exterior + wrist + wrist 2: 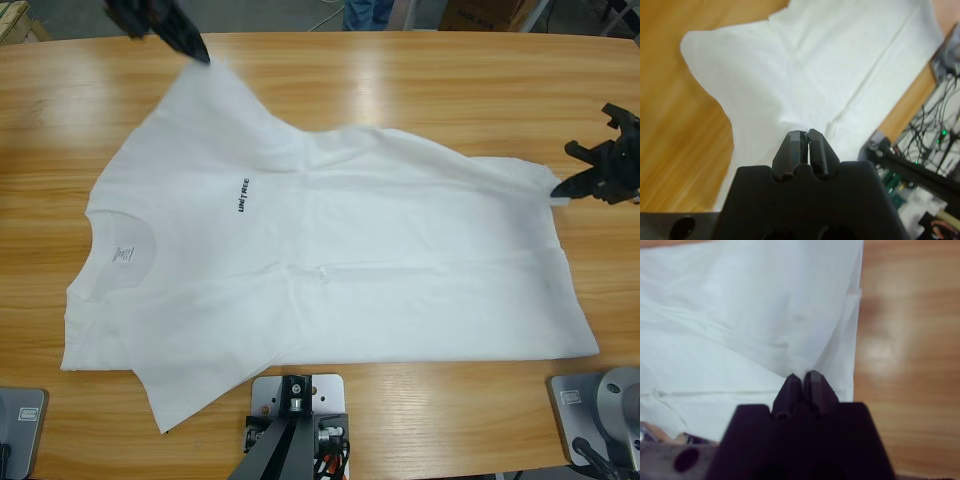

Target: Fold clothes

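- A white T-shirt point(330, 270) lies spread across the wooden table point(400, 80).
- The left gripper point(806, 134) pinches its sleeve.
- The right gripper point(802, 377) is clamped on the hem corner.

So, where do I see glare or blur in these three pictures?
High view: ceiling light glares in pale streaks on the table beyond the T-shirt. Left wrist view: the cables at the right edge are blurred. Right wrist view: a soft glare patch lies on the wood, and the right pincer looks unsharp.
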You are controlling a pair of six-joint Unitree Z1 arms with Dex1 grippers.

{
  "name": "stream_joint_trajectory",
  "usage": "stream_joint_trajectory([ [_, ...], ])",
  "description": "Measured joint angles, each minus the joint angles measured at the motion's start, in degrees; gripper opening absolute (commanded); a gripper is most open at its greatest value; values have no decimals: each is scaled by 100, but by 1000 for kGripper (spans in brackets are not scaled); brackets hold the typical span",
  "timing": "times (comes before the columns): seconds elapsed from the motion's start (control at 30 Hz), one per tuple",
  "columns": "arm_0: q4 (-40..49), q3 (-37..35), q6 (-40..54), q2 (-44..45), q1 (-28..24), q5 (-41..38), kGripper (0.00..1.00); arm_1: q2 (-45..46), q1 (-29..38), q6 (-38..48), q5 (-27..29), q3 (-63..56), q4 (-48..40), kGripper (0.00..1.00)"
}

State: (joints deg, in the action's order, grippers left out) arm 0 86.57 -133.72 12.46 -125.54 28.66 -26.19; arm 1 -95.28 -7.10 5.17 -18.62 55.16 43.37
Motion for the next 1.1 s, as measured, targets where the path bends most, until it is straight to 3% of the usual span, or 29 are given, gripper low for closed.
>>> stream_joint_trajectory([
  [0.2, 0, 675, 344, 49, 262, 0, 0, -97, 0, -71, 147, 407, 855, 0],
  [0.4, 2, 1898, 515, 611, 268, 0, 0, -139, -14, -91, 222, 407, 1279, 0],
  [0.93, -149, 4664, 771, 1997, 336, -16, 0, -366, -430, -267, 576, 528, 1822, 0],
  [1.1, -397, 4897, 772, 1969, 377, -14, 0, -371, -430, -263, 774, 664, 2056, 0],
])
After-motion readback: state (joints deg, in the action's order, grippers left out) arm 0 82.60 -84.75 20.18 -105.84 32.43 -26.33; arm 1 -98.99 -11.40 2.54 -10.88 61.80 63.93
